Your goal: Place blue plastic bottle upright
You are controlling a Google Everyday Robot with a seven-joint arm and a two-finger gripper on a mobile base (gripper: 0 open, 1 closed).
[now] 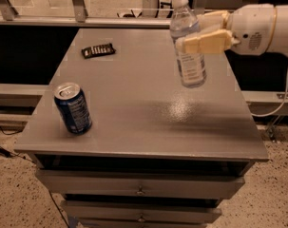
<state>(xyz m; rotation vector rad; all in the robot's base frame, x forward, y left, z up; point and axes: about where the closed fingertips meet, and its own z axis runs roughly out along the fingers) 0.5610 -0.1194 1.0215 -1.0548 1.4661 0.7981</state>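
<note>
The blue plastic bottle is a clear water bottle with a white cap and a pale label. It hangs nearly upright, cap up, above the right half of the grey table. My gripper reaches in from the right on a white arm and is shut on the bottle's upper body, with tan fingers on both sides. The bottle's base is a little above the tabletop.
A dark blue soda can stands upright near the table's front left corner. A flat black object lies at the back left. The table has drawers below. A rail and dark gap run behind it.
</note>
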